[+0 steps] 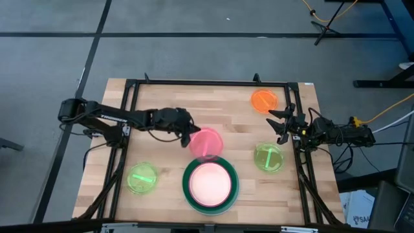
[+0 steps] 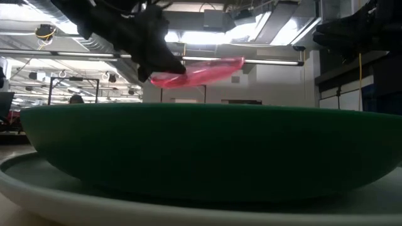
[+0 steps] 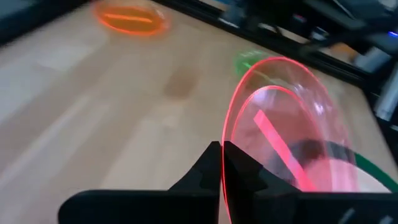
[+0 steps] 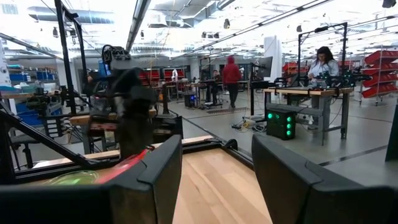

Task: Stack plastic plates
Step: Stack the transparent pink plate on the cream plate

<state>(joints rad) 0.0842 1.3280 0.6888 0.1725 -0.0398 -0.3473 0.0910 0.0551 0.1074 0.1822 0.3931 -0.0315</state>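
- Plates are what I am stacking: my left end effector (image 1: 189, 136) is clamped on the rim of a pink plate (image 1: 207, 143) and holds it in the air, tilted, as the low view shows.
- The pile I am building sits at the near middle of the bench (image 1: 168, 97): a dark green plate (image 1: 189, 191) with pale, pinkish plates nested inside it, on a larger pale plate that only the low view shows clearly.
- The one relation that matters: the held pink plate hangs just beyond the pile's far rim, overlapping it slightly from above, so the pile's centre lies toward the near edge of the bench from my left end effector.
- I judge the next move a short carry that way, levelling the plate before release; let go tilted, it could slide off.
- Room is open around the pile; a lime plate (image 1: 141, 178) lies well to its left, another lime plate (image 1: 268, 157) to its right.
- An orange plate (image 1: 264, 100) rests near the far right corner.
- My right end effector (image 1: 282, 123) waits at the right edge between the orange plate and the lime one, fingers partly open, holding nothing.
- It is nearer both of those.
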